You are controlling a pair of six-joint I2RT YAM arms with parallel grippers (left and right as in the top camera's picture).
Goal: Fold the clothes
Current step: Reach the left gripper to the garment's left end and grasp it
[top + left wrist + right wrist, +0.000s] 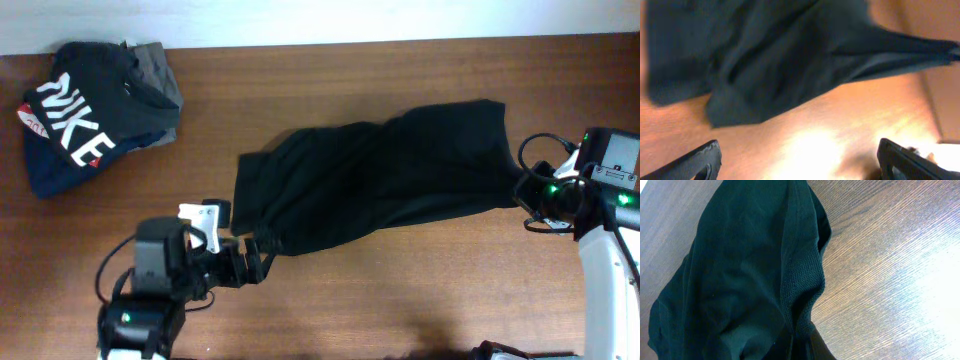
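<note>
The left gripper (256, 258) is released: its fingers (702, 161) are spread wide with only bare table (400, 300) between them. It sits at 7 o'clock in the overhead view, near the nearest corner of the T-shirt (380, 175) but apart from the cloth. Judged: it is lined up to pinch that corner, and the pinch is not yet made. The right gripper (523, 190) is at 3 o'clock, at the shirt's other end. Its wrist view shows the hem gathered to a point where the jaws sit, so I read it as clenched on the cloth, though its fingers are mostly hidden. Judged purpose: one end is held so the shirt stretches long and can be flattened before any fold. The shirt lies mid-table as a rumpled band running 9 to 3, unfolded. A pile (50, 175) at 10 o'clock, well apart, has a Nike top (75, 120) over a grey garment (158, 70). Count: two arms, two grippers, one black T-shirt, at least two garments in the pile.
</note>
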